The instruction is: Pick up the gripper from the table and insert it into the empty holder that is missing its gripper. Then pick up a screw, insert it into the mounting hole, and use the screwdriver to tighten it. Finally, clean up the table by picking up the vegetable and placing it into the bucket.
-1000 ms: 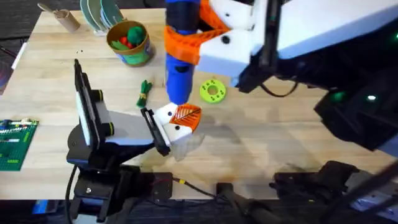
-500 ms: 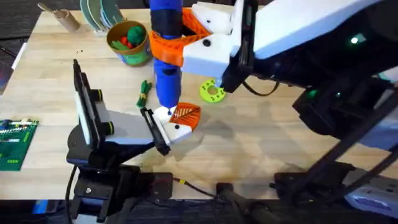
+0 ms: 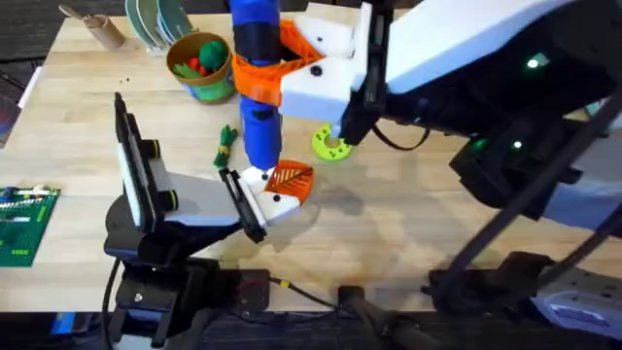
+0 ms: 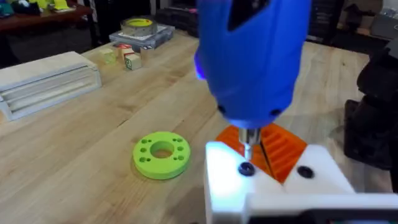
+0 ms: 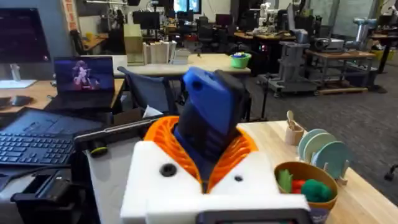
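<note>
Between right claw (image 3: pixel 277 73) pads, pinched: screwdriver (image 3: pixel 258 107), bit on holder (image 4: pixel 267 180) screw; left claw unclear.

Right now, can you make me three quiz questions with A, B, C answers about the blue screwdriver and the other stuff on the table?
1. Where does the screwdriver bit point?
A. at a screw on the white holder
B. into the bucket
C. at the green disc

2. What colour is the disc with holes?
A. red
B. lime green
C. blue

3. What is the right gripper doing?
A. hanging open
B. shut on the screwdriver
C. holding the vegetable

Answers: 1 A, the left wrist view shows the bit tip on a dark screw head. 2 B, it shows bright lime. 3 B, orange pads clasp the blue body.
</note>
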`<state>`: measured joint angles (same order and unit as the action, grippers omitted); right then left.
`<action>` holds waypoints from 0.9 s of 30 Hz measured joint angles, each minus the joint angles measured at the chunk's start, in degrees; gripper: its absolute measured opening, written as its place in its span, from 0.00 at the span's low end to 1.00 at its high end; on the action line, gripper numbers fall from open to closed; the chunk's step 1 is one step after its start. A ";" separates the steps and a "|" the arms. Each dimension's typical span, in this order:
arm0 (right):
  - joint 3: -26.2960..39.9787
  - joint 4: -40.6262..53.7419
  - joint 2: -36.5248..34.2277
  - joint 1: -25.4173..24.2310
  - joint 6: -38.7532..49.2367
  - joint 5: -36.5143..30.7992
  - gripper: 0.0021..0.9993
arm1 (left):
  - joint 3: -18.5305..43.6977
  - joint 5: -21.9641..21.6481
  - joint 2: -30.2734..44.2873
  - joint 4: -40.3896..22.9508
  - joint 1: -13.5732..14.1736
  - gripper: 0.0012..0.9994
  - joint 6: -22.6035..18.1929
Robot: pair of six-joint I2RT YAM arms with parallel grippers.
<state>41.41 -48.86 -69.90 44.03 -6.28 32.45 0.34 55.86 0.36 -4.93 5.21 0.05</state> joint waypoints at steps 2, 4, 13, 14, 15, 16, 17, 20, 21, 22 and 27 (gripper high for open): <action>0.00 0.00 -1.19 0.00 -1.01 -0.03 0.03 | 0.00 0.02 0.00 -0.02 0.00 0.00 0.02; 0.00 -0.06 -1.26 0.00 -1.31 -0.07 0.03 | 0.00 0.00 0.00 0.00 0.00 0.00 0.02; 0.00 0.94 -1.19 -0.02 -1.73 -0.69 0.03 | 0.00 0.04 0.00 -0.04 0.00 0.00 0.44; 0.00 0.93 -1.19 0.00 -1.79 -0.74 0.03 | 0.00 0.02 0.00 -0.02 0.00 0.00 0.45; 0.00 0.94 -1.19 -0.02 -1.86 -0.72 0.03 | 0.00 0.04 0.00 -0.02 0.00 0.00 0.45; 0.00 0.92 -1.19 -0.02 -1.86 -0.75 0.03 | 0.00 0.02 0.00 -0.02 0.00 0.00 0.46; 0.00 0.81 -1.21 0.00 -1.85 -0.74 0.03 | 0.00 0.02 0.00 -0.01 0.00 0.00 0.44; 0.00 -0.67 -1.21 -0.02 -1.86 -0.59 0.03 | 0.00 0.00 0.00 0.00 0.00 0.00 0.44; 0.00 -2.14 -1.25 -0.09 -1.88 -0.45 0.03 | 0.00 0.00 0.00 0.00 0.00 0.00 0.44; 0.00 -3.96 -1.26 -0.25 -1.89 -0.36 0.03 | 0.00 0.00 0.00 -0.01 0.00 0.00 0.44; 0.43 -15.46 -1.04 -4.14 -1.82 -1.10 0.03 | 0.00 0.00 0.00 0.00 0.00 0.00 0.44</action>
<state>41.83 -64.32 -70.94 39.90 -8.10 31.35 0.34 55.86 0.36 -4.93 5.21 0.49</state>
